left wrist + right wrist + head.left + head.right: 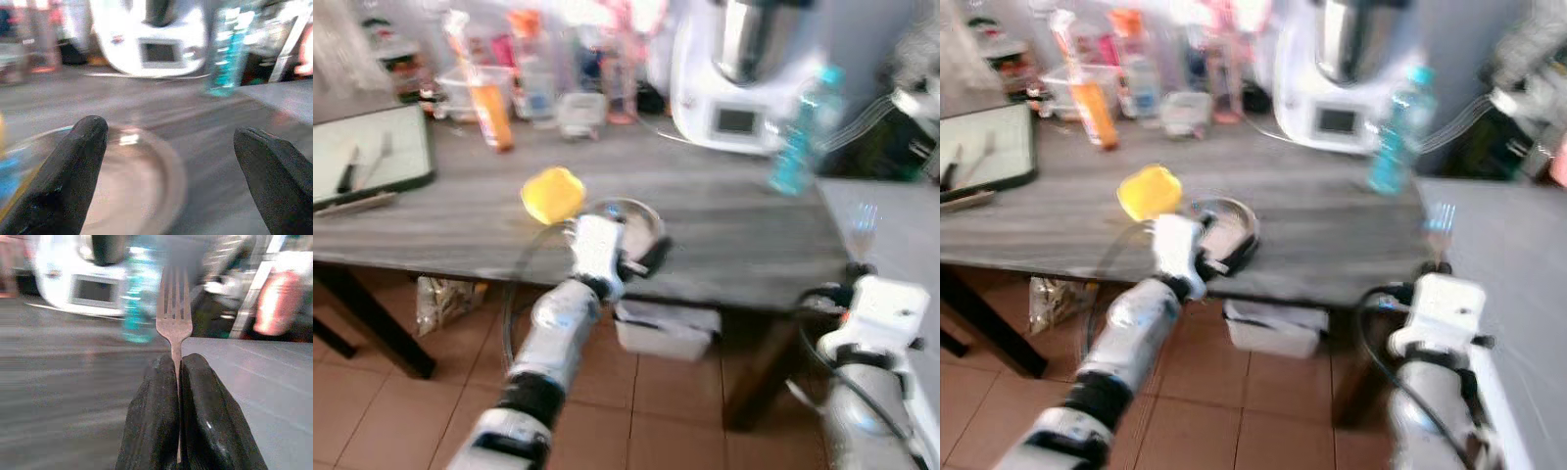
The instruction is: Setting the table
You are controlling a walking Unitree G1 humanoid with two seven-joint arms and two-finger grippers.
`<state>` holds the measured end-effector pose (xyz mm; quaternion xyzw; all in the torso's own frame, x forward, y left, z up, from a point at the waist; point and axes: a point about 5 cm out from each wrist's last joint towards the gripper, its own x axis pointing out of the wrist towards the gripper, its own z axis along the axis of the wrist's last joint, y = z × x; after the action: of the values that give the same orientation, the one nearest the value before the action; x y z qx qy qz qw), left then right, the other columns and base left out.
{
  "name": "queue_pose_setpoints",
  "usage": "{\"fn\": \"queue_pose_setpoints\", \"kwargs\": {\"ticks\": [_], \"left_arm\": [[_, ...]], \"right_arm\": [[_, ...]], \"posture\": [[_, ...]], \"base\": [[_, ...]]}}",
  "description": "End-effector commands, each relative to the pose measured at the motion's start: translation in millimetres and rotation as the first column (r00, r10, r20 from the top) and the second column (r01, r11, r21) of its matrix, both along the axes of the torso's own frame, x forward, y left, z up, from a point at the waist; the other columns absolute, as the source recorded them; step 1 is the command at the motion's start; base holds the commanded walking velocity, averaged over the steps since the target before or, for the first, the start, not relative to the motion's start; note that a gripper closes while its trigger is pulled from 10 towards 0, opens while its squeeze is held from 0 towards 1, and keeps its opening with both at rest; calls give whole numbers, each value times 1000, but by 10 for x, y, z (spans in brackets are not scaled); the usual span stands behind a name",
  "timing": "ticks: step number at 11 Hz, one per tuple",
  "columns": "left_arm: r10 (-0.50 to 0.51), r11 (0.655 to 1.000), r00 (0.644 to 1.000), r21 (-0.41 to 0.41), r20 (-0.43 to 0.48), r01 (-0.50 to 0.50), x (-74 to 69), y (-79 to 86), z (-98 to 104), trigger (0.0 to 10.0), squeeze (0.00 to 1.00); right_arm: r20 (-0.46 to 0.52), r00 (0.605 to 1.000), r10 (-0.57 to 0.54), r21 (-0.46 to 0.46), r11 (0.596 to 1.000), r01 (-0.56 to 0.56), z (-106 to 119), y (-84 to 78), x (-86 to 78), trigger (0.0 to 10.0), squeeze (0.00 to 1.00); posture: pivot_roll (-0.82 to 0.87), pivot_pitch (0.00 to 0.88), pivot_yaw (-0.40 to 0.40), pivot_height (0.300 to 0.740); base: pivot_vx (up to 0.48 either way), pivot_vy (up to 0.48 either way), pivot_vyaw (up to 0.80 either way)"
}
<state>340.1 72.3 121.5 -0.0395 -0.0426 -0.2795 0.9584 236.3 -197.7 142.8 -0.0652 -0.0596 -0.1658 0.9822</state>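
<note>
A shiny metal plate (pixel 628 221) lies near the front edge of the grey wooden table (pixel 724 225), beside a yellow cup (pixel 552 194). My left gripper (pixel 168 161) stands open just over the plate (pixel 132 181), one finger above its rim, nothing held. My right gripper (pixel 177 382) is shut on a metal fork (pixel 173 313), tines pointing up. In the head views the fork (pixel 863 227) stands off the table's right end, above the right wrist.
A white kitchen machine (pixel 744 69) and a blue water bottle (pixel 803 132) stand at the back right. Bottles, an orange tube (pixel 491 108) and containers crowd the back left. A white tray (pixel 372 157) holds cutlery. A light counter (pixel 901 235) lies on the right; a box (pixel 666 331) sits under the table.
</note>
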Motion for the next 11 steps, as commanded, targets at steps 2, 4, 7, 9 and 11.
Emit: {"fn": "queue_pose_setpoints", "kwargs": {"ticks": [2,4,7,9,11], "left_arm": [[-16,1000,1000,-6,24,16,-9,-36,55,10000,0],[-70,997,996,31,60,68,-40,42,108,10000,0],[-252,958,964,161,83,236,-15,346,345,10000,0],[-466,863,884,239,32,446,-202,346,348,10000,0],[-549,797,834,269,-52,541,-325,400,222,10000,0]], "right_arm": [[0,1000,12,-23,1000,-12,18,-2,-16,10000,0],[-9,999,37,-15,999,-37,-3,35,-7,10000,0],[-18,995,103,7,995,-102,-25,136,51,10000,0],[-16,986,167,46,985,-166,-21,258,122,10000,0],[-9,975,221,97,971,-219,9,376,265,10000,0]], "posture": [[-64,62,28,740],[-57,66,26,740],[-45,71,21,740],[-13,83,18,740],[-6,93,20,740]], "base": [[206,0,0],[0,0,0],[0,0,0],[0,0,0],[0,0,0]]}}
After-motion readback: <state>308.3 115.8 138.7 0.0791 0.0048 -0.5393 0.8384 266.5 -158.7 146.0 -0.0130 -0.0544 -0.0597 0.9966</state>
